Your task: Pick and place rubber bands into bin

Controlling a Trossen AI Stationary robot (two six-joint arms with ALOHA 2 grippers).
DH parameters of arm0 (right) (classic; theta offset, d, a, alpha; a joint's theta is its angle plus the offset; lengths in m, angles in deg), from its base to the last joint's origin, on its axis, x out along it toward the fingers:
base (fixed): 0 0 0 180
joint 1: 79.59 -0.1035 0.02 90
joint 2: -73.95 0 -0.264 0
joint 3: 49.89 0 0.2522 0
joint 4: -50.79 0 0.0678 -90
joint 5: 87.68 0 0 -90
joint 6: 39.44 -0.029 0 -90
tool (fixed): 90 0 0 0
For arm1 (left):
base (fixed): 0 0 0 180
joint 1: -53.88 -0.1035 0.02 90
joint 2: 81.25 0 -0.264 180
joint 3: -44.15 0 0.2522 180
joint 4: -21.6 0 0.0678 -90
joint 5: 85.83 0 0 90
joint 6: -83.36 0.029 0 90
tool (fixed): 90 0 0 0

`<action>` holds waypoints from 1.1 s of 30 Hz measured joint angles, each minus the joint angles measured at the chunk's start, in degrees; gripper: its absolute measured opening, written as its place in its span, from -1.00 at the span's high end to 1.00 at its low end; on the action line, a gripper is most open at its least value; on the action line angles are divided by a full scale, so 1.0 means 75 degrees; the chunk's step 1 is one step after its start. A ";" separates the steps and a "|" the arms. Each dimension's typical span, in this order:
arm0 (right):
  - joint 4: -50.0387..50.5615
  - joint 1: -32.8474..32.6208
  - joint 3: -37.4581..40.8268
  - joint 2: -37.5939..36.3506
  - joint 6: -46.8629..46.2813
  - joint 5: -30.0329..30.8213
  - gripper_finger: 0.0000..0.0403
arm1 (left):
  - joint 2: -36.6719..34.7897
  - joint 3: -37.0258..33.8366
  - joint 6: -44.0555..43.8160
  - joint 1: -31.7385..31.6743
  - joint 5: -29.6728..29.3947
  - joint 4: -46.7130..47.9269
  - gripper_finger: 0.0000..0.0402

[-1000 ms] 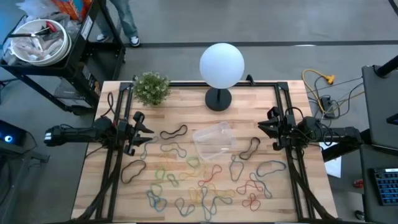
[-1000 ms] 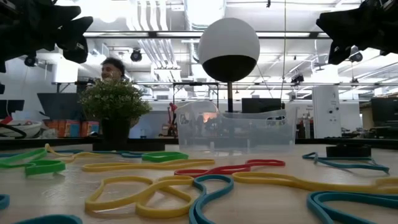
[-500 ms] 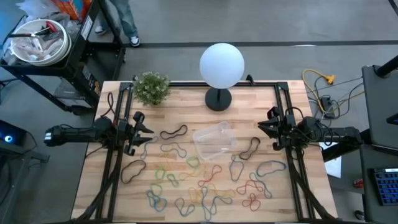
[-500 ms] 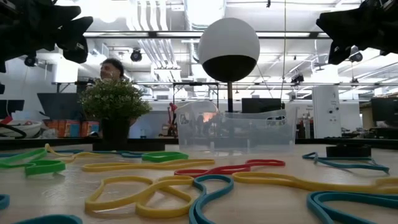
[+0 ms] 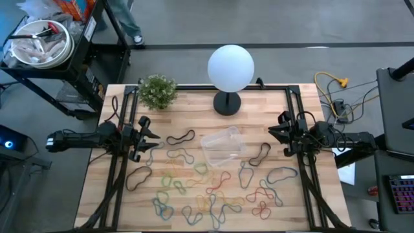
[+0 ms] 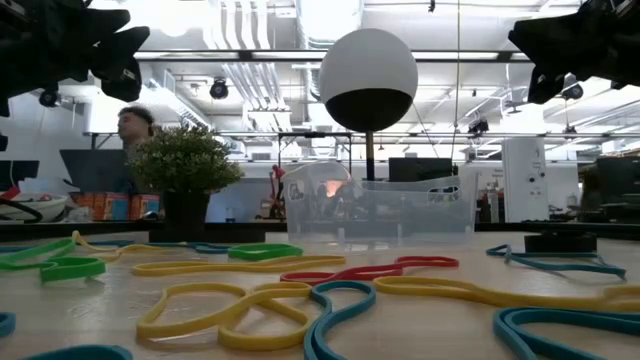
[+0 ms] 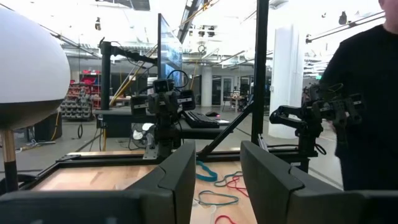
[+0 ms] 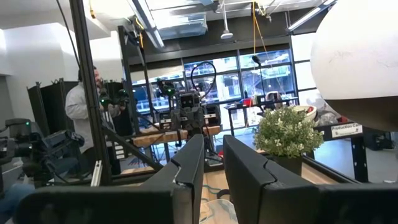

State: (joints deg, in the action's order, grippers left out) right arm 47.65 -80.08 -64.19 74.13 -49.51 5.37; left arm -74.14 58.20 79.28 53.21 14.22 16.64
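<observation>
Multicoloured rubber bands, scattered loops

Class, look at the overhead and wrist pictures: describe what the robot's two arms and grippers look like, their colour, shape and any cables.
Both arms are dark, almost black, slim and jointed. The left gripper and right gripper each end in two dark fingers. Seen close in the wrist views, the fingers are flat, blocky, matte prongs with angled tips. Thin dark cables loop around the right arm's wrist. No markings are readable.

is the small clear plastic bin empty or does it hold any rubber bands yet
Empty. From above, the small clear plastic bin shows only bare wood through it, and the coloured rubber bands all lie outside on the wooden table.
</observation>
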 joint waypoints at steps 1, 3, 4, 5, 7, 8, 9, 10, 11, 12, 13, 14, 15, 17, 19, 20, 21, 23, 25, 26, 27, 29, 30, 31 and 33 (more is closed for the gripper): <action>0.0003 0.0001 -0.0001 0.0000 0.0004 0.0000 0.72 | -0.0001 0.0000 0.0000 -0.0001 -0.0001 -0.0001 0.44; 0.0003 -0.0001 0.0001 0.0000 0.0015 0.0000 0.72 | -0.0001 0.0000 0.0001 0.0002 0.0002 0.0000 0.44; 0.0000 -0.0001 0.0001 0.0000 0.0012 0.0000 0.72 | -0.0001 0.0000 0.0001 0.0000 -0.0001 -0.0003 0.44; 0.0003 0.0000 0.0000 0.0000 0.0002 0.0000 0.72 | 0.0000 0.0000 0.0001 0.0002 0.0002 -0.0002 0.44; 0.0002 0.0000 -0.0001 0.0000 0.0016 0.0000 0.72 | 0.0000 0.0000 0.0001 -0.0001 -0.0001 -0.0003 0.44; 0.0001 -0.0001 0.0000 0.0000 0.0015 0.0000 0.72 | -0.0002 0.0000 -0.0002 -0.0001 -0.0001 0.0000 0.44; 0.0002 -0.0001 0.0001 0.0000 0.0009 0.0000 0.72 | -0.0002 0.0000 -0.0002 -0.0001 0.0002 0.0000 0.44; 0.0000 0.0002 -0.0001 0.0000 0.0001 0.0000 0.72 | 0.0000 0.0000 0.0001 0.0000 0.0001 0.0000 0.44; 0.0000 -0.0001 -0.0002 0.0000 0.0019 0.0000 0.72 | -0.0001 0.0000 0.0000 0.0000 0.0001 -0.0001 0.44; -0.0026 0.0002 0.0001 0.0000 0.0072 0.0019 0.72 | -0.0003 0.0000 -0.0001 0.0001 -0.0001 -0.0002 0.44; -0.0142 0.0002 0.0001 0.0002 0.0122 0.0123 0.72 | -0.0001 0.0000 0.0001 -0.0001 0.0001 0.0000 0.44; -0.0314 0.0002 0.0001 0.0003 0.0096 0.0246 0.72 | -0.0001 0.0000 0.0001 0.0001 0.0001 -0.0001 0.44; -0.0523 0.0002 0.0001 0.0000 -0.0023 0.0347 0.72 | 0.0000 0.0000 0.0001 -0.0001 0.0000 -0.0003 0.44; -0.1033 0.0002 -0.0001 -0.0001 -0.0241 0.0412 0.72 | -0.0002 0.0000 0.0001 -0.0001 -0.0001 0.0000 0.44; -0.1347 0.0002 -0.0004 0.0003 -0.0233 0.0437 0.72 | 0.0000 0.0000 0.0001 0.0001 0.0001 -0.0005 0.44; -0.1429 0.0002 -0.0005 0.0002 -0.0241 0.0448 0.72 | 0.0000 0.0000 -0.0002 0.0001 0.0001 -0.0003 0.44; -0.1485 0.0002 -0.0005 -0.0006 -0.0243 0.0449 0.72 | 0.0000 0.0000 0.0000 0.0002 0.0002 -0.0003 0.44; -0.1687 0.0002 -0.0005 -0.0003 -0.0242 0.0449 0.72 | 0.0000 0.0000 -0.0001 0.0001 0.0002 -0.0003 0.44; -0.1925 0.0002 -0.0005 -0.0012 -0.0252 0.0449 0.72 | 0.0000 0.0000 -0.0002 0.0002 0.0002 -0.0003 0.44; -0.2025 0.0002 -0.0005 -0.0009 -0.0270 0.0449 0.72 | -0.0002 0.0000 -0.0002 0.0000 0.0002 -0.0003 0.44; -0.2090 0.0002 -0.0005 -0.0008 -0.0320 0.0449 0.72 | 0.0000 0.0000 0.0001 0.0002 0.0002 -0.0003 0.44; -0.2194 0.0002 -0.0005 -0.0006 -0.0623 0.0449 0.72 | -0.0002 0.0000 -0.0001 0.0002 0.0001 -0.0019 0.44; -0.2226 0.0002 -0.0005 -0.0009 -0.0826 0.0449 0.72 | 0.0000 0.0000 -0.0001 0.0001 -0.0001 -0.0035 0.44; -0.2231 0.0002 -0.0005 -0.0009 -0.0987 0.0449 0.72 | 0.0000 0.0000 -0.0001 0.0001 0.0002 -0.0038 0.44; -0.2221 0.0002 -0.0005 -0.0007 -0.1135 0.0449 0.72 | 0.0000 0.0000 -0.0002 -0.0001 -0.0001 -0.0035 0.44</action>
State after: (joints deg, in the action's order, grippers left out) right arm 30.99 -80.06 -64.23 74.08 -58.02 8.73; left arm -74.14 58.20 79.26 53.21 14.22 16.37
